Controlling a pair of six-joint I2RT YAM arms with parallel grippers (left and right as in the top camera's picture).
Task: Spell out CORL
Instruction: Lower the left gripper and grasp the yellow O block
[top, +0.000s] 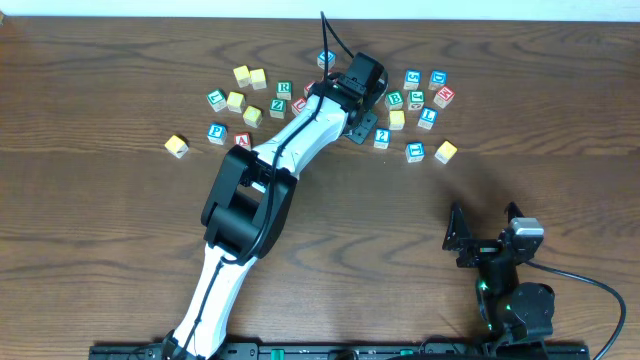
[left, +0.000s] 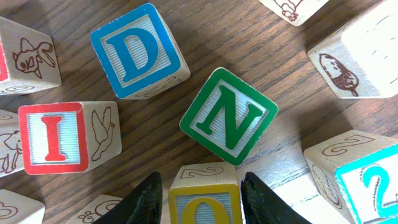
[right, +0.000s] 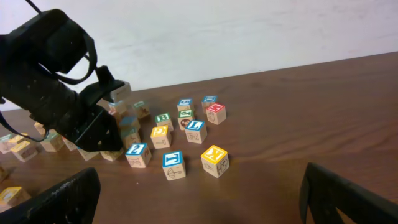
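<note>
My left gripper (left: 202, 179) is open and straddles a yellow O block (left: 204, 202), with a finger close on each side. It sits low over the block cluster at the back middle of the table in the overhead view (top: 358, 108). A green N block (left: 229, 116), a blue D block (left: 138, 50) and a red I block (left: 53, 137) lie just ahead of it. A green R block (top: 284, 89) lies left of the arm. A yellow C block (right: 160, 135) shows in the right wrist view. My right gripper (top: 485, 226) is open and empty near the front right (right: 202, 199).
Several more letter blocks are scattered left and right of the left arm, including a blue 2 block (left: 367, 186), a lone yellow block (top: 176, 146) at far left and a yellow block (top: 446, 151) at right. The left arm (top: 250, 200) runs diagonally across the table.
</note>
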